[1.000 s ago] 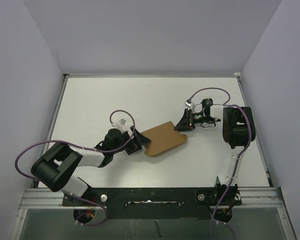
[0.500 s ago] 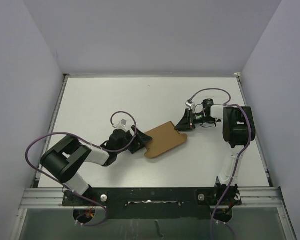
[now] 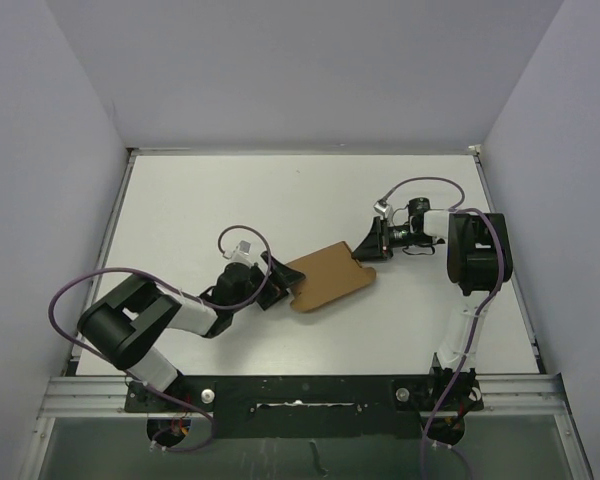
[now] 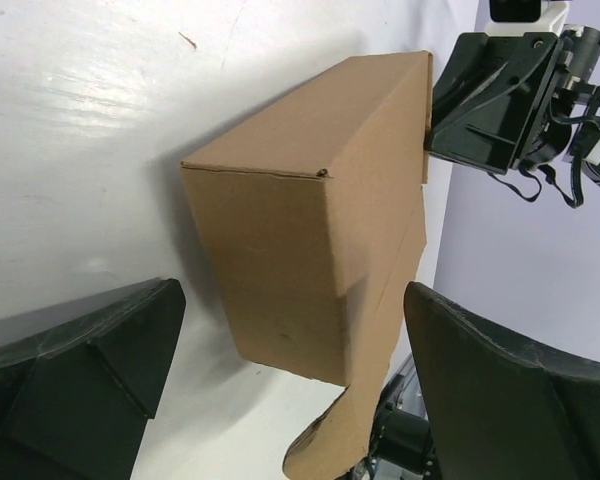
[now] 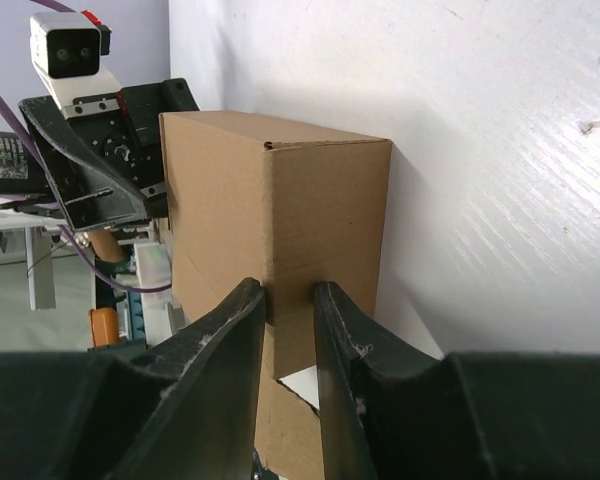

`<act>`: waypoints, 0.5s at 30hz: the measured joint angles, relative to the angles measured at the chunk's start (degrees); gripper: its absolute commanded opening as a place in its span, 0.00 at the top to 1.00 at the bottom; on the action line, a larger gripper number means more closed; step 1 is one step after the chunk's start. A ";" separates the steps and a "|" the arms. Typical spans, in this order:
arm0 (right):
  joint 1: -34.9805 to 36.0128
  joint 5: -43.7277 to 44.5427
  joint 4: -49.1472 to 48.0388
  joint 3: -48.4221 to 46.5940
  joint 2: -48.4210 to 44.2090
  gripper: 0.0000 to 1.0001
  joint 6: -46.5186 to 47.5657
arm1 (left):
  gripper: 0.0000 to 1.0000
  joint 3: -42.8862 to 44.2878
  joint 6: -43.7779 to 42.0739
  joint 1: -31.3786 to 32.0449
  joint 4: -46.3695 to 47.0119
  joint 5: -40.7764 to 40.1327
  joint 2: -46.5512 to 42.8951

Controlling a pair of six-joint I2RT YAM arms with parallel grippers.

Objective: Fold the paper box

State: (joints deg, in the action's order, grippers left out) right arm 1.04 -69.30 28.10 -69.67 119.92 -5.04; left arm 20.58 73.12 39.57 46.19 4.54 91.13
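White desk (image 3: 200,200), grey walls. Paper box (image 3: 328,278) lies mid-desk, partly formed. Right end effector (image 3: 366,246) pinches its right end. Left end effector (image 3: 277,285) gapes wide at the other end. Next, likely: left closes that end.

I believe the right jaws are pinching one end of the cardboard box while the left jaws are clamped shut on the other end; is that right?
Not quite: the left jaws stand wide open on either side of the cardboard box at its other end, not closed on it, as the left wrist view shows. The right jaws do pinch one end.
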 measured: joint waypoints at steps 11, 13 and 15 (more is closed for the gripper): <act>-0.42 -1.27 0.02 -0.11 0.87 0.76 -0.15 | 0.26 2.21 1.29 1.66 4.09 -0.70 4.20; -0.37 -1.31 0.02 -0.11 0.87 0.75 -0.15 | 0.34 2.27 1.86 1.84 5.46 -1.36 5.55; -0.35 -1.31 0.04 -0.11 0.87 0.75 -0.15 | 0.41 2.27 2.56 2.01 6.60 -1.97 6.58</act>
State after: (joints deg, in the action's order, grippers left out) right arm 0.69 -70.61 28.14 -69.78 120.79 -5.19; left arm 22.85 75.68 41.58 52.80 2.57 97.71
